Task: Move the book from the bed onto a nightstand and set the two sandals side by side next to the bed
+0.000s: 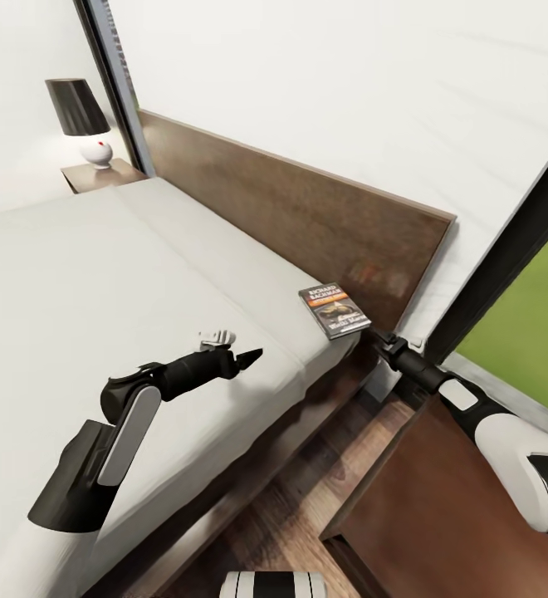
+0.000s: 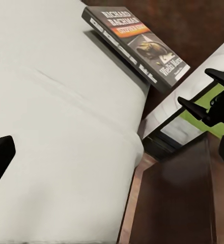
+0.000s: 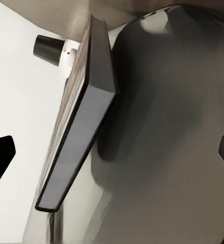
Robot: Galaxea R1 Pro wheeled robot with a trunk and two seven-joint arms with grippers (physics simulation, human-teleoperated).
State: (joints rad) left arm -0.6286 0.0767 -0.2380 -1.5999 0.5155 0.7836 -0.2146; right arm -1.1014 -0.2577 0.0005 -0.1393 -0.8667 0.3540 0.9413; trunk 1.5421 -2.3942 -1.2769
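Observation:
The book [image 1: 334,310], dark-covered with white lettering and an orange band, lies on the bed [image 1: 100,274] at the mattress corner by the headboard [image 1: 307,216], slightly overhanging the edge. My right gripper [image 1: 374,335] is open just beyond that corner, its fingers pointing at the book [image 3: 76,127], which I see edge-on close ahead, with nothing gripped. My left gripper [image 1: 253,357] hovers open over the mattress, short of the book [image 2: 135,43]. In the left wrist view the right gripper [image 2: 206,91] stands apart from the book. A nightstand [image 1: 100,174] with a black-shaded lamp [image 1: 79,116] stands at the bed's far side. The two sandals are out of view.
A dark brown cabinet top [image 1: 440,498] sits close to the bed under my right arm, with a narrow strip of wood floor [image 1: 307,498] between it and the bed frame. A dark-framed window [image 1: 531,332] showing green lawn is on the right.

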